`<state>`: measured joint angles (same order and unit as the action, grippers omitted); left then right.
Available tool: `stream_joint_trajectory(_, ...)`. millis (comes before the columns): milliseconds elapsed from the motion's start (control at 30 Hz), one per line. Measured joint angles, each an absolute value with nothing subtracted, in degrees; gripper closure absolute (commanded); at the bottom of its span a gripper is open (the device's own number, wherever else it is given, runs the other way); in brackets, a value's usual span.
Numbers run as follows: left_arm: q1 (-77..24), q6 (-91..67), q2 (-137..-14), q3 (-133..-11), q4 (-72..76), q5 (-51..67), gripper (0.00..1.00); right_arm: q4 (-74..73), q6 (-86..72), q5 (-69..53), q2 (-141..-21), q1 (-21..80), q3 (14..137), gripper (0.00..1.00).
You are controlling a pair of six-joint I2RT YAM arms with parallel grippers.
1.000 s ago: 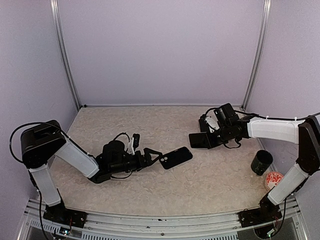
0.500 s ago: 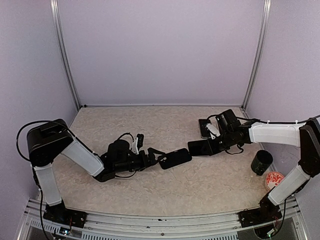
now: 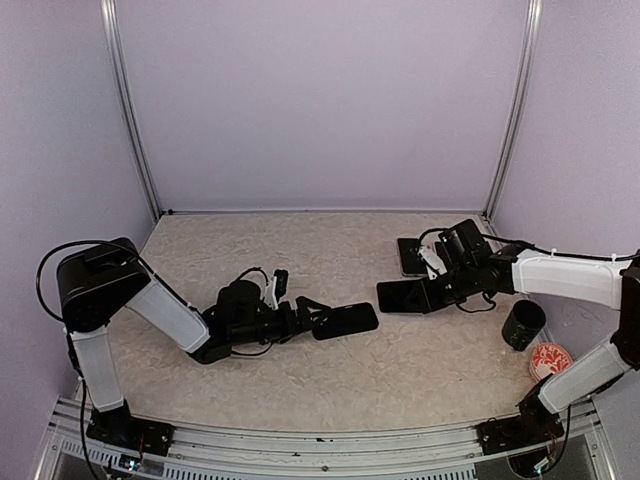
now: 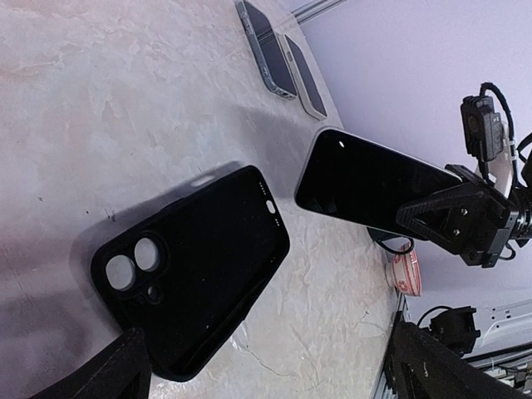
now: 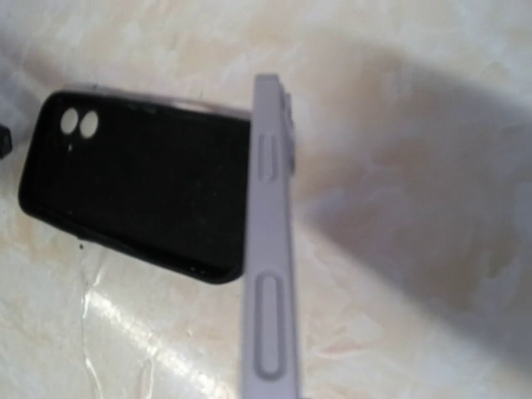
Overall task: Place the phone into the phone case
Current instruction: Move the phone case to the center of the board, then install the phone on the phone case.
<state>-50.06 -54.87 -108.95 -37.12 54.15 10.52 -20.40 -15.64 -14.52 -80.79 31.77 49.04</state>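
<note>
Phone case point(image 3: 347, 320), black, lying flat and open side up on the table point(image 3: 300, 385) near its centre. Two round camera openings at the end nearest the left arm show the pale tabletop through them. Left gripper point(image 3: 312, 313) sits low over the table with jaws spread wide, and the camera end of the case lies between its fingers point(image 4: 125, 370). Whether either finger touches the shell cannot be told. Right gripper point(image 3: 431, 294) is clamped tight on one short end of the phone point(image 3: 402, 297), which has a black face and a pale lilac-grey edge. Phone held clear of the table and tilted, its free end pointing toward the case. The two lie close, end to end, but apart, and the phone casts a shadow on the tabletop beneath it. From the right wrist the phone is seen edge-on, with two long oval marks on its side and the case flat beyond it. Near the back right of the table, behind the right gripper, a grey slab point(image 4: 264, 41) and a dark slab point(image 4: 304, 79), both phone-sized, lie side by side. Right of the phone a black cup point(image 3: 523, 323) stands upright, with a small red-and-white dish point(image 3: 547, 359) just on its near side.
</note>
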Motion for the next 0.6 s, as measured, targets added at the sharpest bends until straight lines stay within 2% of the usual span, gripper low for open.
stream_joint_trajectory(267,-48.9,-55.1,-108.9,-36.5,54.3,10.5,0.01,-24.7,-16.8,-16.3,-80.1,31.8,55.1,1.00)
stream_joint_trajectory(600,-48.8,-55.4,-108.9,-34.7,54.8,10.5,0.01,-26.9,-18.5,-26.5,-90.4,31.8,62.9,1.00)
